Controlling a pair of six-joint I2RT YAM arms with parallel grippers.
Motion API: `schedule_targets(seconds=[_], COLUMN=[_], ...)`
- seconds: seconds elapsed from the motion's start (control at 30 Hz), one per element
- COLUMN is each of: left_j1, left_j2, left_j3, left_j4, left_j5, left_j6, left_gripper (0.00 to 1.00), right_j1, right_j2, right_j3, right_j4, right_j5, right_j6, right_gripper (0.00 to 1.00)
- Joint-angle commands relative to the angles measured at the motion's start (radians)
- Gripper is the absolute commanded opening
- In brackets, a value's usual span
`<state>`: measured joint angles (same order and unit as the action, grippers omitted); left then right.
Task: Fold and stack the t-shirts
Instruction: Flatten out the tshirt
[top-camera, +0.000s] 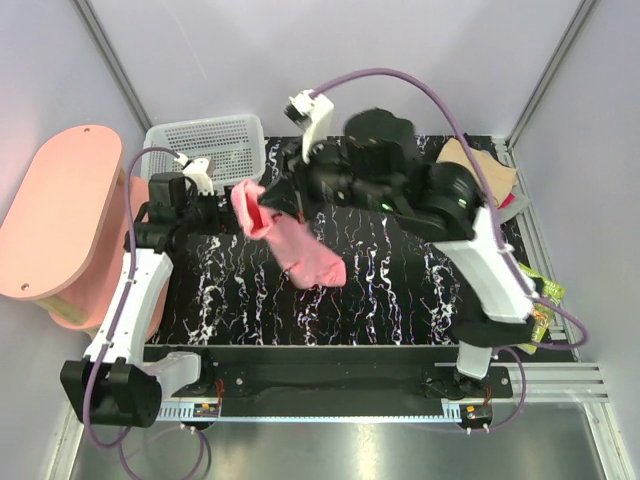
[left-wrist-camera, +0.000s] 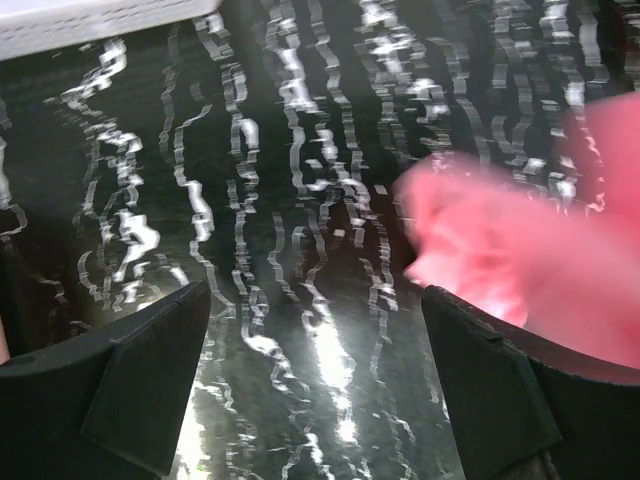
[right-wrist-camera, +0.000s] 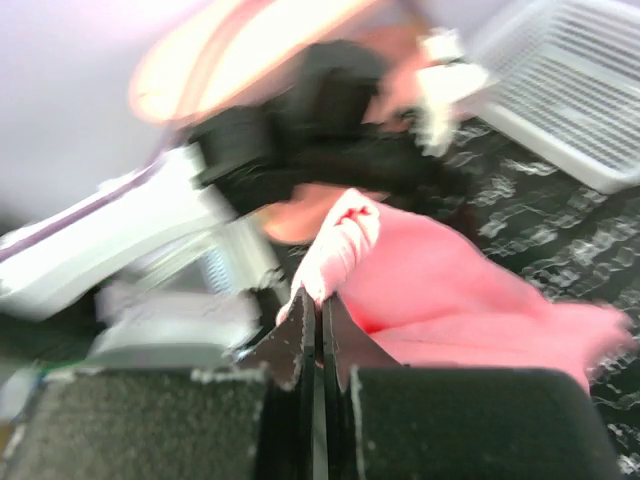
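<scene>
The left tool (left-wrist-camera: 315, 370) stands wide open and empty over the bench (top-camera: 400, 300), just beside the pink shirt (top-camera: 300, 250). That shirt hangs crumpled in mid-air from the right tool (right-wrist-camera: 318, 305), which is pinched shut on one edge of it. At the right rear lie the folded shirts (top-camera: 480, 165), so the pink one apparently has yet to be spread, folded and stacked.

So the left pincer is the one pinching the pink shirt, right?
No, the right pincer is the one pinching the pink shirt; the right wrist view shows its jaws shut on the cloth. The left pincer stands open beside the shirt, holding nothing.
</scene>
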<state>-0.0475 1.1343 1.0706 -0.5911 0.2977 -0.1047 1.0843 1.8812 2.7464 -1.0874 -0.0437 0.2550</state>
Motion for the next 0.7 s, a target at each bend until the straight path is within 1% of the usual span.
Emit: schedule_targets(seconds=[0.0, 0.03, 0.07, 0.1, 0.17, 0.2, 0.23, 0.27, 0.3, 0.33, 0.37, 0.4, 0.43, 0.47, 0.5, 0.53, 0.57, 0.63, 0.67], left_j1=[0.017, 0.026, 0.035, 0.046, 0.092, 0.106, 0.106, 0.107, 0.107, 0.107, 0.107, 0.107, 0.107, 0.107, 0.104, 0.103, 0.098, 0.071, 0.019], left_j2=[-0.018, -0.018, -0.018, -0.021, -0.033, -0.041, -0.059, -0.068, -0.074, -0.080, -0.090, -0.091, -0.096, -0.106, -0.111, -0.117, -0.129, -0.142, -0.148], left_j3=[-0.029, -0.026, -0.029, -0.031, -0.040, -0.044, -0.055, -0.058, -0.063, -0.064, -0.061, -0.058, -0.049, -0.043, -0.028, -0.018, -0.009, 0.028, 0.043], left_j4=[0.025, 0.028, 0.031, 0.034, 0.034, 0.034, 0.034, 0.036, 0.037, 0.037, 0.037, 0.036, 0.034, 0.030, 0.027, 0.022, 0.017, -0.006, -0.016], left_j5=[0.083, 0.104, 0.110, 0.115, 0.142, 0.146, 0.147, 0.149, 0.149, 0.152, 0.152, 0.156, 0.179, 0.193, 0.210, 0.236, 0.251, 0.316, 0.326], left_j6=[-0.049, -0.070, -0.079, -0.085, -0.092, -0.090, -0.084, -0.079, -0.079, -0.076, -0.075, -0.075, -0.072, -0.067, -0.059, -0.055, -0.049, -0.014, 0.002], left_gripper=[0.92, 0.92, 0.92, 0.92, 0.92, 0.92, 0.92, 0.92, 0.92, 0.92, 0.92, 0.92, 0.91, 0.91, 0.91, 0.91, 0.90, 0.89, 0.89], right_j1=[0.087, 0.092, 0.101, 0.133, 0.160, 0.161, 0.161, 0.161, 0.160, 0.134, 0.097, 0.041, -0.084, -0.140, -0.176, -0.199, -0.240, -0.280, -0.325], right_j2=[-0.238, -0.222, -0.194, -0.126, -0.077, -0.085, -0.108, -0.146, -0.222, -0.256, -0.281, -0.319, -0.339, -0.356, -0.375, -0.376, -0.370, -0.337, -0.323], right_j3=[-0.123, -0.116, -0.034, 0.025, 0.170, 0.174, 0.150, 0.033, -0.041, -0.110, -0.214, -0.258, -0.345, -0.394, -0.439, -0.517, -0.546, -0.620, -0.637], right_j4=[0.190, 0.181, 0.158, 0.085, 0.009, -0.029, -0.032, -0.025, 0.001, 0.010, 0.006, -0.012, -0.019, -0.016, -0.005, 0.000, -0.002, -0.002, -0.002], right_j5=[-0.122, -0.149, -0.157, -0.153, -0.047, -0.001, 0.146, 0.245, 0.346, 0.517, 0.556, 0.548, 0.507, 0.470, 0.463, 0.476, 0.482, 0.510, 0.501], right_j6=[-0.019, -0.008, 0.000, -0.006, -0.023, -0.032, -0.036, -0.040, -0.063, -0.068, -0.062, -0.015, 0.019, 0.045, 0.064, 0.064, 0.061, 0.061, 0.061], right_gripper=[0.00, 0.00, 0.00, 0.00, 0.00, 0.00, 0.00, 0.00, 0.00, 0.00, 0.00, 0.00, 0.00, 0.00, 0.00, 0.00, 0.00, 0.00, 0.00])
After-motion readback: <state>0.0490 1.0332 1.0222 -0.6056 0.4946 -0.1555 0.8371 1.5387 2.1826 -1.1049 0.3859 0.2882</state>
